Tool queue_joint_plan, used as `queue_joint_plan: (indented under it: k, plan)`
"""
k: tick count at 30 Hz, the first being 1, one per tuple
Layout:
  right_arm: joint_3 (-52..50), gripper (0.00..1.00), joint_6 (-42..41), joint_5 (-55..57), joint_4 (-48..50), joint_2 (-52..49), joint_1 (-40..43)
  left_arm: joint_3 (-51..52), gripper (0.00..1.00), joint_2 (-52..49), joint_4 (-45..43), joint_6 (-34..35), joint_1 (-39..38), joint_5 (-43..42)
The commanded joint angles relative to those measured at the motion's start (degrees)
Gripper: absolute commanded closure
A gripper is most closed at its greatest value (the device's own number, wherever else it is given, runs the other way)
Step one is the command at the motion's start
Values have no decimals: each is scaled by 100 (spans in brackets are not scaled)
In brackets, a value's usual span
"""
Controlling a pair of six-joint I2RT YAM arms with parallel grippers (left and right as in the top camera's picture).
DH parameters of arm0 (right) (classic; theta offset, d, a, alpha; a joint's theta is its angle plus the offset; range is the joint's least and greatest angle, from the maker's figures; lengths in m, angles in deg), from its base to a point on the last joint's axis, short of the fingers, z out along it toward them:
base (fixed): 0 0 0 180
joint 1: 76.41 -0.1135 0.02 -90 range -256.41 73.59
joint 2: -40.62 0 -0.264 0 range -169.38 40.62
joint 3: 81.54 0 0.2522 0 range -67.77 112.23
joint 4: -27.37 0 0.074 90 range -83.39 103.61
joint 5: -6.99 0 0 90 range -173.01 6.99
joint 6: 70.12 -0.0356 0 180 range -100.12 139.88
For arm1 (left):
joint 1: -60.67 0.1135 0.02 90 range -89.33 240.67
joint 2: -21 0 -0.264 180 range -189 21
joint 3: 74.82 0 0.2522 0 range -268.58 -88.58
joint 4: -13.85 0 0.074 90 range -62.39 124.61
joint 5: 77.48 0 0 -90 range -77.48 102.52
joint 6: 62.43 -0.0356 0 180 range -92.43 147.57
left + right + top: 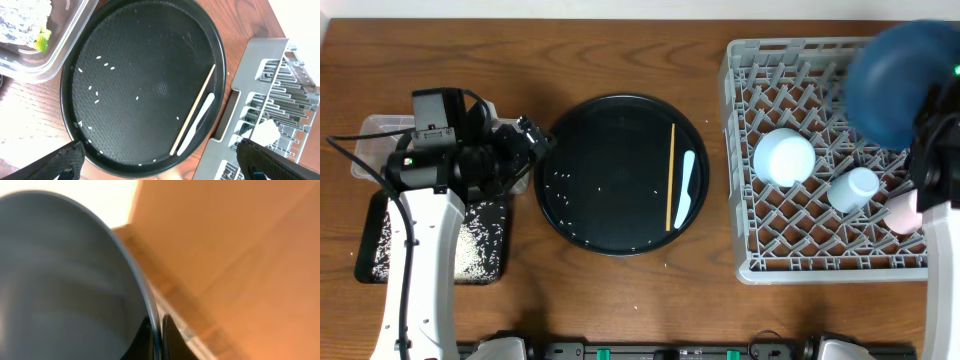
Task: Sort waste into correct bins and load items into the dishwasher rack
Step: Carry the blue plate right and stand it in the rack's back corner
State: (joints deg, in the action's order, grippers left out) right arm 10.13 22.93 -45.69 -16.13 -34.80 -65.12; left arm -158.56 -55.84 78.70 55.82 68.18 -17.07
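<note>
The right pincer is pinched narrow on the rim of the dark-blue plate, holding it above the far right corner of the dishwasher rack. The left pincer stands wide, gripping nothing, over the left edge of the round black tray.

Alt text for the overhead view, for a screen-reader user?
A dark-blue plate is held above the grey dishwasher rack, which contains a pale-blue bowl, light-blue cup and pink cup. A chopstick and white knife lie on the round black tray among scattered rice grains.
</note>
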Motion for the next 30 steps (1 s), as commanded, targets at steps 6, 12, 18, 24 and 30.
queue_joint_plan:
  k: [6,12,18,24,30]
  plan:
    - [116,99,2413,1827,2068,-890,44,-37,2,-26,9,-59,24,55]
    - [116,99,4148,2529,3429,-1941,48,-37,2,-26,9,-59,24,55]
    - [116,99,5648,2780,5031,-2647,52,-37,2,-26,9,-59,24,55]
    - [114,99,5700,2758,4927,-2879,17,-37,2,-26,9,-59,24,55]
    - [105,99,5066,2656,4074,-2964,-59,-37,2,-26,9,-59,24,55]
